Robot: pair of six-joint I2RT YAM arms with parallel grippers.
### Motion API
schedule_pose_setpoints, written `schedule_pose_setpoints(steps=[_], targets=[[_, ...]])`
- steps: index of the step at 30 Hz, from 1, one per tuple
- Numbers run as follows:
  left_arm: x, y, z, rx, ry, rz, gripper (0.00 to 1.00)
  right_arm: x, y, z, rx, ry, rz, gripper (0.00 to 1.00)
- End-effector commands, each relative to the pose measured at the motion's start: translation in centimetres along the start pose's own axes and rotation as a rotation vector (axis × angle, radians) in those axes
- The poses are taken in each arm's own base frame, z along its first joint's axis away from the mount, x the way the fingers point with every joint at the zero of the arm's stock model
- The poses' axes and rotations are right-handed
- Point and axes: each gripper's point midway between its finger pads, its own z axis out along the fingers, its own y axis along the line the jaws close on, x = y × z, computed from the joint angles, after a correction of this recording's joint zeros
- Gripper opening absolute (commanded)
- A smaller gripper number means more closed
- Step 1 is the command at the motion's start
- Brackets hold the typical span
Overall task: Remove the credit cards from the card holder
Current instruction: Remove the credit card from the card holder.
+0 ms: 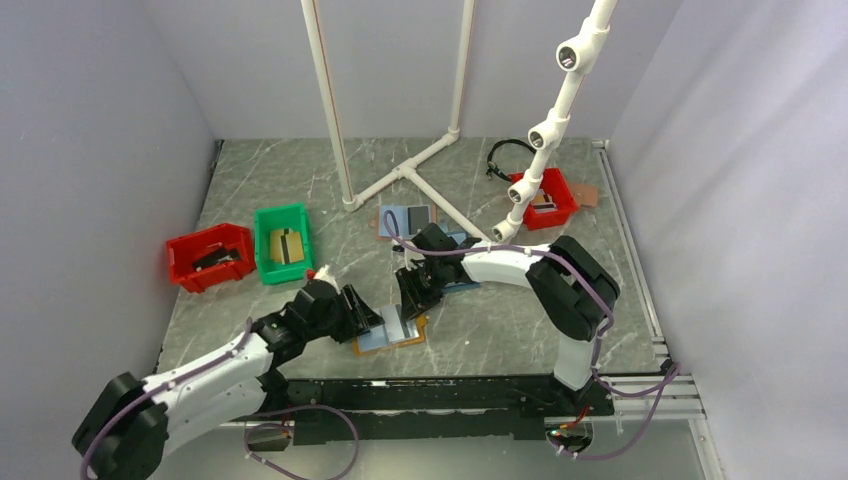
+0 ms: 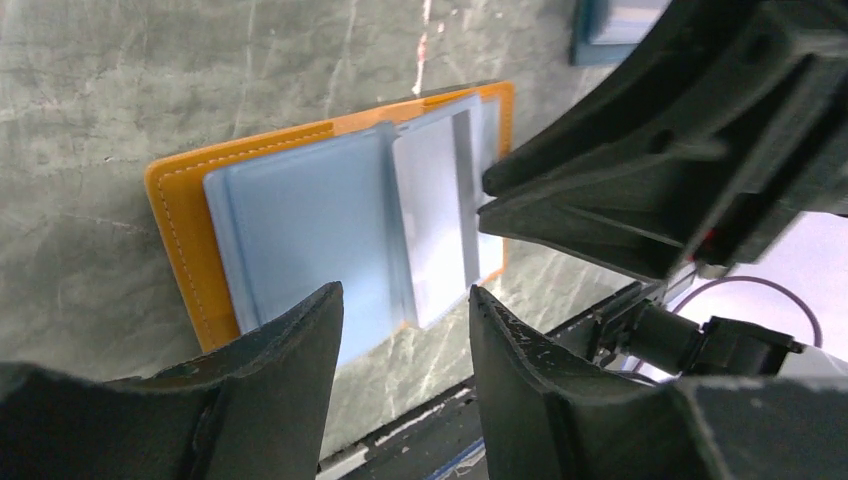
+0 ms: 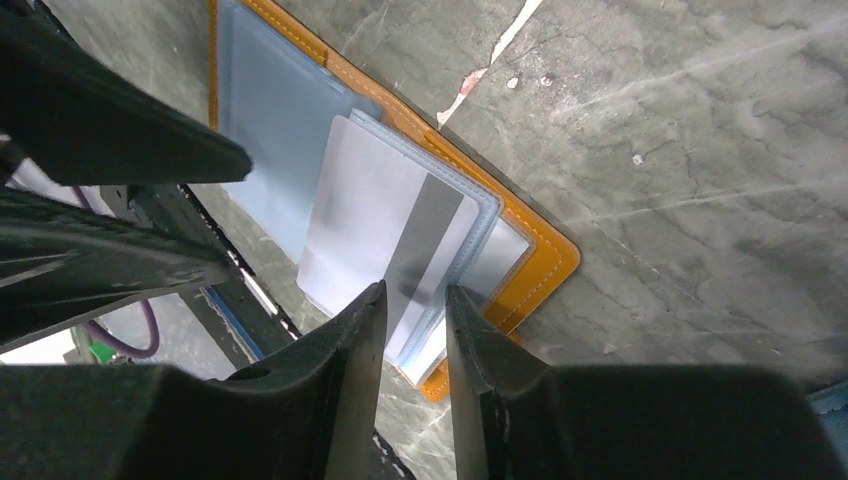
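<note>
Two bins, one red (image 1: pixel 210 257) and one green (image 1: pixel 283 243), sit toward the bench's left edge. Right of them, the left gripper (image 1: pixel 368 312) hovers at the left end of the card holder with its fingers spread apart, holding nothing. The card holder (image 1: pixel 405 338) lies opened flat near the middle of the near edge, with an orange rim and light blue inside. A pale card with a grey stripe (image 3: pixel 400 230) sticks partway out of a pocket. The right gripper (image 1: pixel 408 300) has its fingertips almost together at that card; whether they pinch it cannot be told. Another red bin (image 1: pixel 545 200) stands toward the far right corner.
</note>
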Motion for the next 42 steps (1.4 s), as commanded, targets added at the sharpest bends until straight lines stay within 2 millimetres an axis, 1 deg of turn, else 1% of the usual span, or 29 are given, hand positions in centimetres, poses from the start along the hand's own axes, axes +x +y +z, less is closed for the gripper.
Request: schedule_pose_setpoints(steps=[1, 8, 12, 19, 23, 24, 26, 29, 30, 32, 33, 35, 37, 39, 42], targets=[[-0.6, -2.6, 1.3, 0.116, -0.009, -0.010, 0.55, 0.0, -2.1, 1.2, 0.086, 0.002, -0.025, 0.31], [-0.2, -2.2, 2.6, 0.119, 0.004, -0.052, 0.55, 0.3, -1.5, 1.5, 0.041, 0.021, -0.017, 0.22], [0.2, -1.5, 3.0, 0.102, 0.015, -0.077, 0.53, 0.4, -1.6, 1.6, 0.041, 0.026, -0.010, 0.19], [0.4, 0.1, 3.0, 0.040, 0.006, -0.108, 0.52, 0.5, -1.5, 1.8, 0.024, 0.035, 0.002, 0.13], [0.4, 0.1, 2.9, 0.071, -0.005, -0.137, 0.51, 0.8, -0.9, 2.1, -0.017, 0.049, 0.018, 0.06], [0.4, -0.1, 2.9, 0.087, -0.009, -0.149, 0.50, 0.9, -0.9, 2.2, -0.025, 0.055, 0.024, 0.04], [0.6, 0.2, 3.0, 0.084, -0.004, -0.162, 0.46, 1.1, -0.7, 2.3, -0.037, 0.063, 0.029, 0.01], [0.8, 0.3, 3.0, 0.094, -0.004, -0.176, 0.40, 1.1, -1.0, 2.4, -0.031, 0.064, 0.032, 0.00], [0.8, 0.4, 3.0, 0.097, -0.005, -0.180, 0.35, 1.1, -1.2, 2.4, -0.019, 0.063, 0.032, 0.00], [0.8, 0.5, 2.9, 0.093, -0.005, -0.181, 0.21, 1.1, -1.9, 2.5, 0.019, 0.061, 0.031, 0.00], [0.8, 0.5, 2.9, 0.091, -0.003, -0.179, 0.15, 1.0, -2.3, 2.5, 0.038, 0.058, 0.031, 0.00], [0.8, 0.6, 2.7, 0.081, -0.001, -0.171, 0.10, 0.9, -3.1, 2.5, 0.073, 0.056, 0.030, 0.00], [1.0, 0.8, 2.5, 0.076, 0.005, -0.166, 0.06, 0.8, -3.8, 2.5, 0.105, 0.052, 0.029, 0.00], [1.0, 1.0, 2.2, 0.082, 0.011, -0.171, 0.00, 0.8, -4.3, 2.5, 0.128, 0.053, 0.026, 0.00], [1.1, 1.8, 1.8, 0.084, 0.015, -0.195, 0.00, 0.9, -4.7, 2.5, 0.150, 0.058, 0.020, 0.00]])
